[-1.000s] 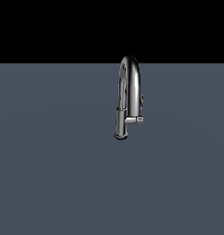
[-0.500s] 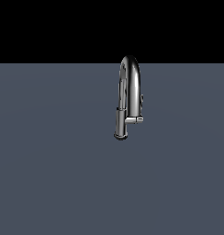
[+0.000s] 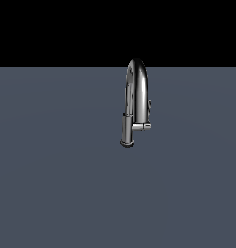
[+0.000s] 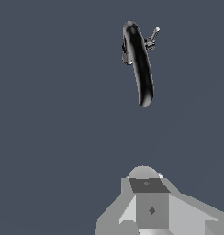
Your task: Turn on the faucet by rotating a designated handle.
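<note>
Nothing has shifted between the earlier looks and this one. The tall shiny chrome gooseneck faucet (image 3: 137, 104) stands on the flat grey desk (image 3: 52, 184) in the same place and at the same angle as a second ago, and its small chrome lever handle (image 3: 149, 104) sits just as it did. No arm has come into the exterior view.
</note>
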